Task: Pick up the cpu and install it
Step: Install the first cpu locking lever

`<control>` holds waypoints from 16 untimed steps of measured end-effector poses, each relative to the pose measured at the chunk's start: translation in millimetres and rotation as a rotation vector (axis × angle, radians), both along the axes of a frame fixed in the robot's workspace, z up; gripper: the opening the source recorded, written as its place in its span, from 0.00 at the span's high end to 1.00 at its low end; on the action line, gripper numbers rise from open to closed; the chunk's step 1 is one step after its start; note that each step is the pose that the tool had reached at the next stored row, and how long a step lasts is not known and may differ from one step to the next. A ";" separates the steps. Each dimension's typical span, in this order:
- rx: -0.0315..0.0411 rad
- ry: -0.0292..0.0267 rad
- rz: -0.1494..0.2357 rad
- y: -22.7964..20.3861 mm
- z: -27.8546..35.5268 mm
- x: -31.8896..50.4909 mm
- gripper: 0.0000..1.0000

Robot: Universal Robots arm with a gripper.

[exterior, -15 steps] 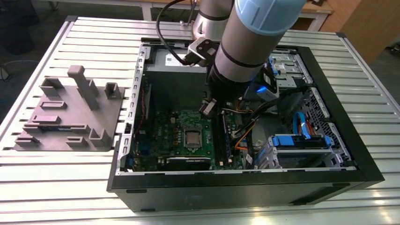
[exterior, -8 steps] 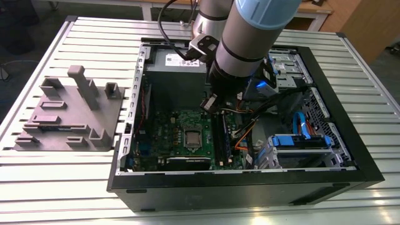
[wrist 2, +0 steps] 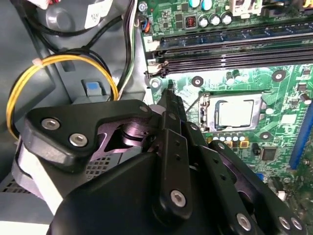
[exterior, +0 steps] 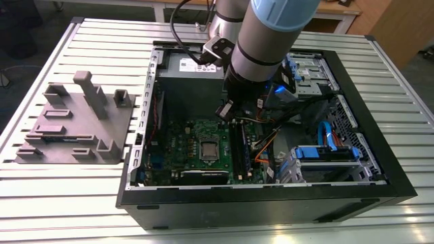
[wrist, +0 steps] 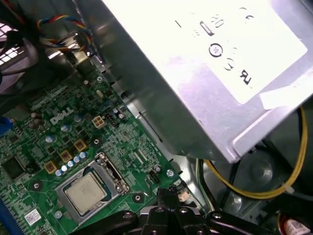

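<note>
— Black linkage plates and silver bolt heads fill the near ground in the second wrist view. Is that your tool (wrist 2: 168,98)?

— Yes, mine. Its fingers (wrist 2: 172,110) come together to a narrow dark tip with no gap that I can see, and nothing is held between them. The tip hangs above the green motherboard (wrist 2: 288,105), just beside the socket.

— How does your arm stand?

— In the exterior view my arm (exterior: 271,35) slants down from the far side into the open black computer case (exterior: 271,206), grey tube with a pale blue cap, wrist low over the board.

— And the cpu?

— My cpu (wrist 2: 235,113) lies flat in its socket on the board: a small square with a smooth silver-grey top, ringed by a metal frame. It is apart from my tool's tip.

— Anything else close by?

— A dull grey metal power-supply box (wrist: 205,73) beside the board, looped yellow wires (wrist 2: 29,78), and long black memory slots (wrist 2: 234,49). The case sits on a ribbed metal worktop (exterior: 68,203).
</note>
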State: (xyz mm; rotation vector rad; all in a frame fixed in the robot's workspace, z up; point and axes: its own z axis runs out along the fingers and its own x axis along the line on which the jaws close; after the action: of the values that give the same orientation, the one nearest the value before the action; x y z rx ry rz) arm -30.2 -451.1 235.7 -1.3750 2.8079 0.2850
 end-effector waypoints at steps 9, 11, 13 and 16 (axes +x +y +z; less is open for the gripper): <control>-0.0153 0.0005 0.052 -5.9 -0.6 -2.5 0.90; -0.0282 0.0006 0.054 -6.9 -0.6 -2.7 0.90; -0.0328 0.0007 0.063 -7.4 -0.6 -3.3 0.90; -0.0327 0.0002 0.094 -7.7 -0.6 -4.7 0.90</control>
State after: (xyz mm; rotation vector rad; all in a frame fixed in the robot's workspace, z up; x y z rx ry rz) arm -34.8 -458.9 235.1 -1.5163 2.7648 0.2408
